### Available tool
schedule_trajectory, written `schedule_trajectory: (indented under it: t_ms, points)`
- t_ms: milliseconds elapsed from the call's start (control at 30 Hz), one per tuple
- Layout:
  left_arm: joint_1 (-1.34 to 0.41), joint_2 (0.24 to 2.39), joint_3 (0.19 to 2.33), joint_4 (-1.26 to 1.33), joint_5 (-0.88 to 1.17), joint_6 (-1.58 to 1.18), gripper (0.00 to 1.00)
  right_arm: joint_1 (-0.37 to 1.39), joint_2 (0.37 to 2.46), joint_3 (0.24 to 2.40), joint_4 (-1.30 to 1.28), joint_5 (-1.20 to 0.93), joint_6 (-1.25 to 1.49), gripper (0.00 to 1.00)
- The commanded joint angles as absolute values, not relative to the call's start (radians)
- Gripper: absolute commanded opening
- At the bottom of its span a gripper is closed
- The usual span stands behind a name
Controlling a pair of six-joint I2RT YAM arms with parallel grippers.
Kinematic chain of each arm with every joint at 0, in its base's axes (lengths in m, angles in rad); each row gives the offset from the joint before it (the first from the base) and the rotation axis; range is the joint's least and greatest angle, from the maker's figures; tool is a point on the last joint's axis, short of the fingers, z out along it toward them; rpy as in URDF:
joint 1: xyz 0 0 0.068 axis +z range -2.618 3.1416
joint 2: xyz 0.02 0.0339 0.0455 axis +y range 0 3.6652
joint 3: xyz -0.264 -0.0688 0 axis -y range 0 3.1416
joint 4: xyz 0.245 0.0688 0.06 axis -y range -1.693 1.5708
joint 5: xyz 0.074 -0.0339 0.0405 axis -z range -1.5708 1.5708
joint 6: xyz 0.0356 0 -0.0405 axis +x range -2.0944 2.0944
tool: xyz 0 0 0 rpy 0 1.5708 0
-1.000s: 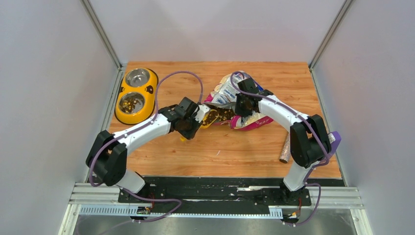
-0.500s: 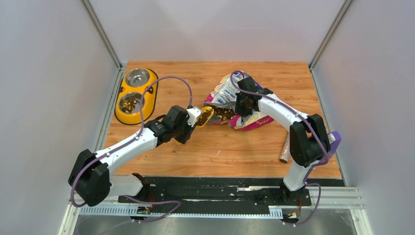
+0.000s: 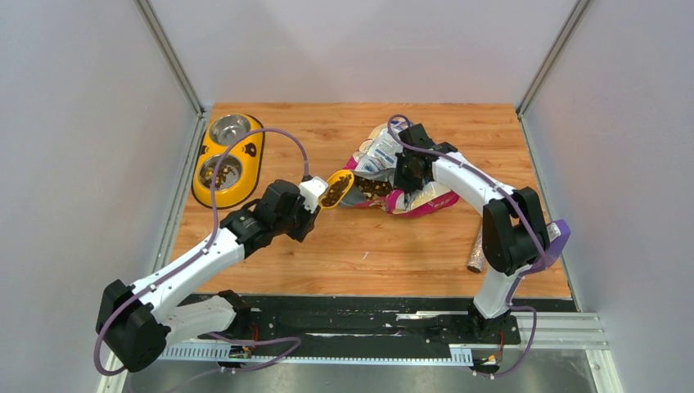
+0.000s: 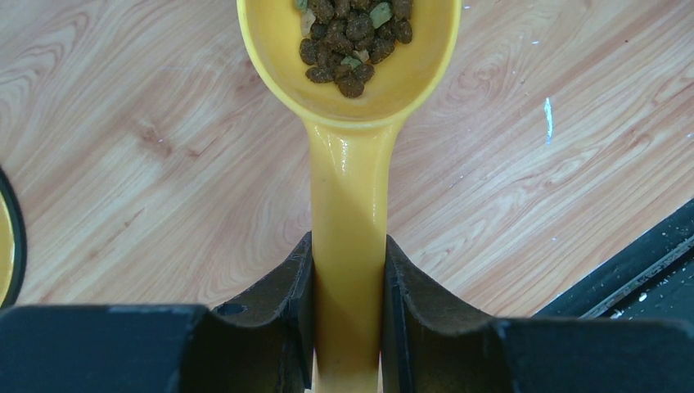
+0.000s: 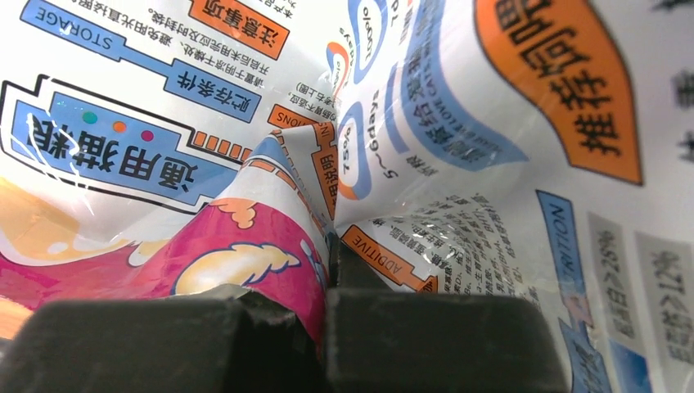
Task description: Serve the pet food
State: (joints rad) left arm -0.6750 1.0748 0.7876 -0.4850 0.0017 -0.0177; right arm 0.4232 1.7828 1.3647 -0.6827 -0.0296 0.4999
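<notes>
Left fingers squeeze the yellow scoop of kibble; the bowl lies at ten o'clock from it, nearer this arm. Right fingers pinch the bag.

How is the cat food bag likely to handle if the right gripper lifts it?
Probably floppy: the bag creases sharply where the right gripper pinches it. Its glossy film looks slippery. Open-mouthed, it could spill kibble if tipped.
</notes>
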Motion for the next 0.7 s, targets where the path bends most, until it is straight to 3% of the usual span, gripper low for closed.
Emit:
schedule_trajectory:
  t_ms: [0, 267, 667]
  points:
    - [-0.683, 1.021, 0.806, -0.476, -0.035, -0.046, 0.00, 0.390, 1.808, 1.427, -0.671, -0.029, 0.527, 0.00]
    - [-0.665, 1.122, 1.009, -0.582, -0.171, -0.169, 0.00, 0.384, 1.822, 1.443, -0.679, -0.037, 0.535, 0.00]
    - [-0.464, 1.327, 1.265, -0.835, -0.194, -0.388, 0.00, 0.382, 1.819, 1.431, -0.682, -0.040, 0.538, 0.00]
